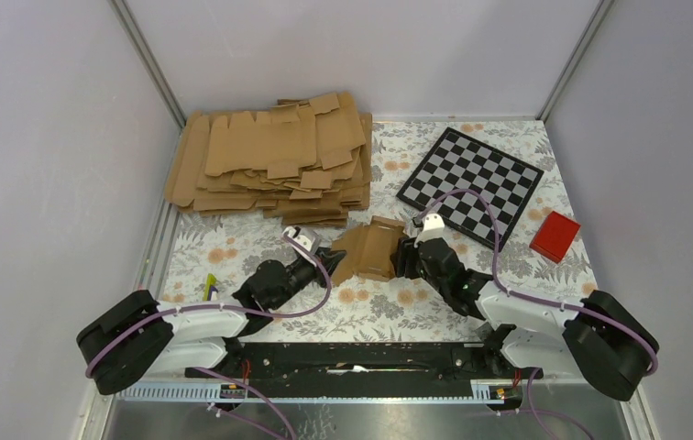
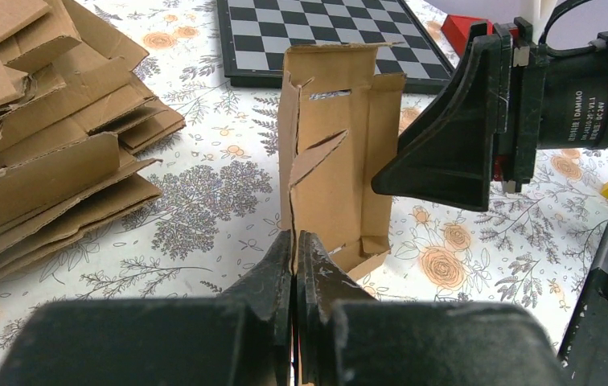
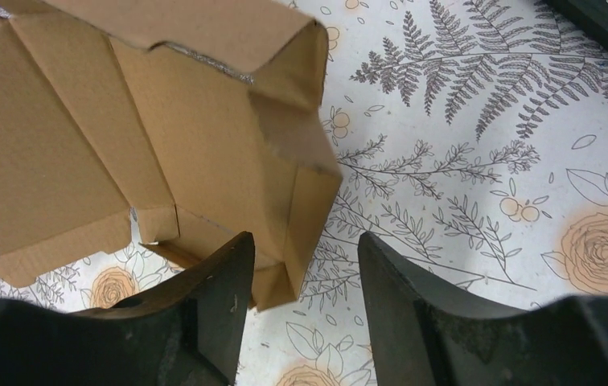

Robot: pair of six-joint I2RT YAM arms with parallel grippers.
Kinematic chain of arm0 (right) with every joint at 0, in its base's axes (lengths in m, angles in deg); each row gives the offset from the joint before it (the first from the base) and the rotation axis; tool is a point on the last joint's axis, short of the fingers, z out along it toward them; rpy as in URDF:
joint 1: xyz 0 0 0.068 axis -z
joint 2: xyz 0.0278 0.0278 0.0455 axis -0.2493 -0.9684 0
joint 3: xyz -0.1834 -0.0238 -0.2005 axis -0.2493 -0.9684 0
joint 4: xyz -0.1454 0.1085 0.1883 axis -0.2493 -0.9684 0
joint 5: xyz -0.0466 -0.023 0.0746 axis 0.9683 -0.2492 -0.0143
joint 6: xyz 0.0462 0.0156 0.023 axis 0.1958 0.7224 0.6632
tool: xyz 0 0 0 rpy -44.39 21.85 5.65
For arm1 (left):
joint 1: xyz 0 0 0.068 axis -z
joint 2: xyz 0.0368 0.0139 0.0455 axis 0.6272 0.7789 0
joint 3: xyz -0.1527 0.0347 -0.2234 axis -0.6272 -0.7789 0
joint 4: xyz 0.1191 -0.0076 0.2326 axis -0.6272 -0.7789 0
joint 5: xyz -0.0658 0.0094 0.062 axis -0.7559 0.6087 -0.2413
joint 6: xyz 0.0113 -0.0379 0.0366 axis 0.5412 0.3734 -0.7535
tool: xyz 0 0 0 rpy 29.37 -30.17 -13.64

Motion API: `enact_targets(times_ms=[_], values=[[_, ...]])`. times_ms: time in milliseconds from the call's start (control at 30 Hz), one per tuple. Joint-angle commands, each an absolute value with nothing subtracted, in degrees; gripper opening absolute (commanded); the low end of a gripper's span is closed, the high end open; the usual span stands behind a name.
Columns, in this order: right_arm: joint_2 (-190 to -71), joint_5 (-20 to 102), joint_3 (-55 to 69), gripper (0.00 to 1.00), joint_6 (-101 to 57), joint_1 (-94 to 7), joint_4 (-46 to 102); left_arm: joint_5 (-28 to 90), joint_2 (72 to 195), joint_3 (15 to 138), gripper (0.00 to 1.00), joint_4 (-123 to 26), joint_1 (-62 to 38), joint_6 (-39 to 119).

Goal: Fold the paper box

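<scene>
Left wrist view: paper box [image 2: 333, 161], half-formed, open side up, its left panel held raised above the floral table [image 1: 233, 247]; light, thin card, crease-prone by my judgement, so I'd grip panel edges; left gripper [image 2: 295, 257] clenched on that panel's edge, right gripper [image 3: 302, 251] unclenched, straddling a corner flap.

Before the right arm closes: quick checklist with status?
1. Left fingers clamped on box edge: ok.
2. Box flap sits between right fingers: ok, fingers apart.
3. Box clear of cardboard pile: ok.
4. Box fully folded: not ok, flaps loose.
5. Box bottom resting on table: cannot tell.
</scene>
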State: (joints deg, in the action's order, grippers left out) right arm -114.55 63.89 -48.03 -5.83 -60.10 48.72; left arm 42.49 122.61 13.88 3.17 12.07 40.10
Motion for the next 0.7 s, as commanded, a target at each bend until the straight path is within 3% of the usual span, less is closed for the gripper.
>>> enact_targets(times_ms=[0, 667], values=[[-117.29, 65.28, -47.42, 0.56, -6.84, -59.79, 56.94, 41.28, 123.23, 15.08, 0.0, 4.94, 12.33, 39.46], [-119.05, 70.68, -48.49, 0.43, -9.74, -59.79, 61.86, 36.26, 129.71, 15.82, 0.0, 10.02, 12.27, 39.82]])
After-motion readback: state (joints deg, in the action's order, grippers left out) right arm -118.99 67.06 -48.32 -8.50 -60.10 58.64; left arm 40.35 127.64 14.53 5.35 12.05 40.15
